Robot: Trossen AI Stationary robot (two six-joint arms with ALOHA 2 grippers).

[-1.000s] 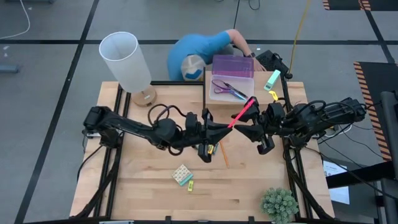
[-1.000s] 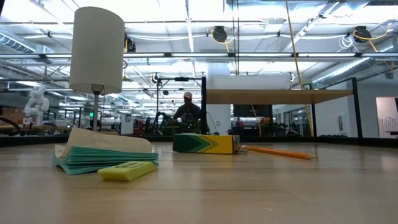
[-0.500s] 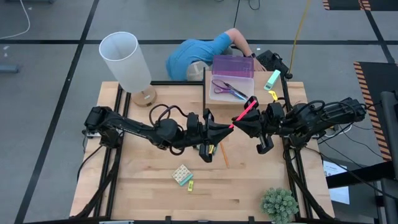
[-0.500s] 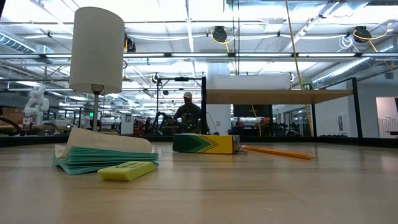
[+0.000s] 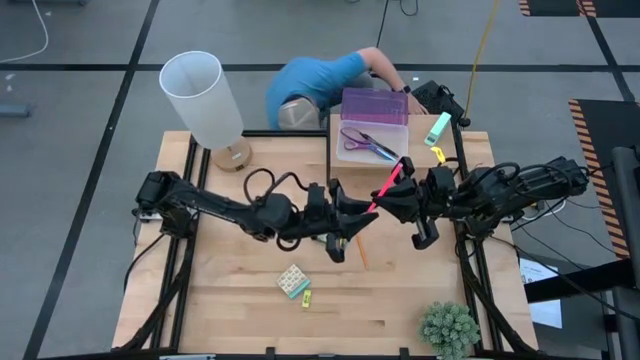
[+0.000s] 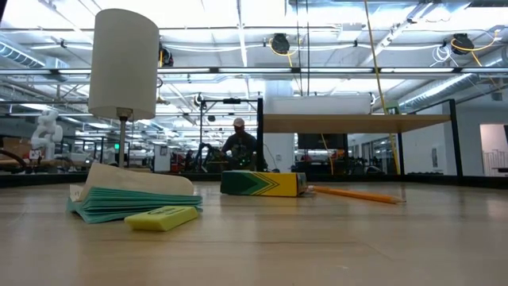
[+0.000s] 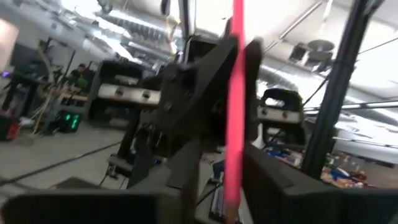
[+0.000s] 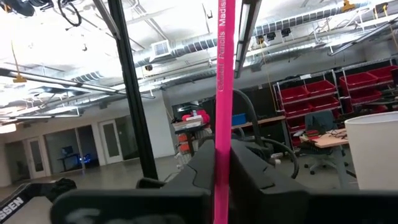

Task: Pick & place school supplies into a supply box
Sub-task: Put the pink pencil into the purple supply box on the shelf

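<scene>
The pink pencil (image 5: 389, 181) is seen pinched in the right tool (image 5: 385, 203) above the bench (image 5: 230, 300); the left tool (image 5: 362, 219) is opening and letting go of it. If the right tool opens too, the pencil could be dropped short of the supply box (image 5: 372, 135).

Worktop (image 5: 230, 300): light butcher-block wood, matt, smooth, with visible grain strips. Supply box (image 5: 374, 140): clear plastic body, translucent purple lid, both glossy. Pink pencil (image 8: 222, 112): smooth painted barrel, slight sheen, printed lettering. Crayon box (image 6: 263, 183): printed cardboard, satin finish. Pastel paper pad (image 6: 131, 200): layered, matt. Lamp shade (image 5: 202, 96): white, matt. Both arms: dark matt casing.
</scene>
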